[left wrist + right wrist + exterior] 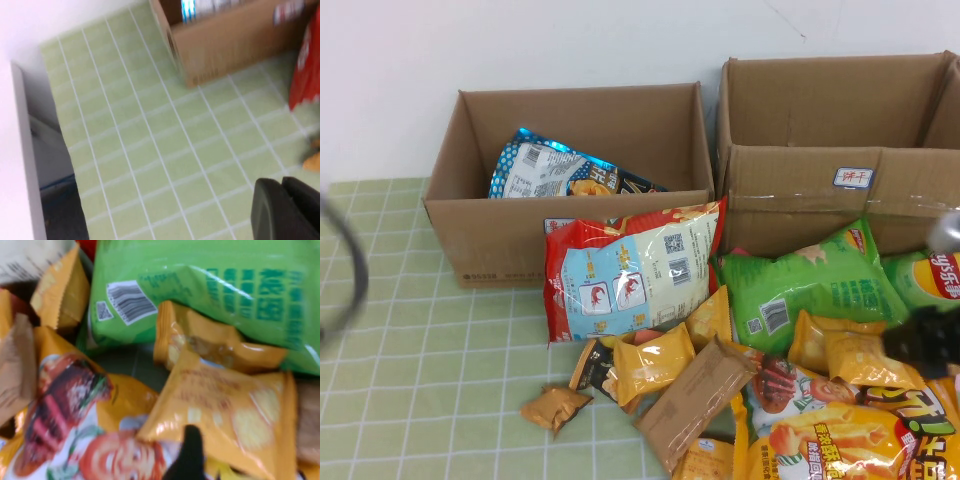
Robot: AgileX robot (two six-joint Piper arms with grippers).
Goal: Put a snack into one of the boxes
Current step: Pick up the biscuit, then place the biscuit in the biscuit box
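Note:
The snack, a shiny blue foil chip bag [560, 172] with a white back panel, lies inside the smaller brown box [500, 240] at the back left. The box's corner [235, 45] and a strip of the blue bag [190, 9] show in the left wrist view. My left gripper [282, 184] is shut and empty, above the green checked cloth, to the left of and nearer than that box. My right gripper [920, 342] hovers over the snack pile at the right edge. A dark part of it [189, 455] shows above an orange pack [225, 415].
A red bag with a pale blue panel [630, 270] leans on the small box's front. The larger taped box [820, 190] stands at the back right. A green chip bag [800, 285], several orange packs and a brown pack [695, 400] crowd the front right. Open cloth [430, 380] lies front left.

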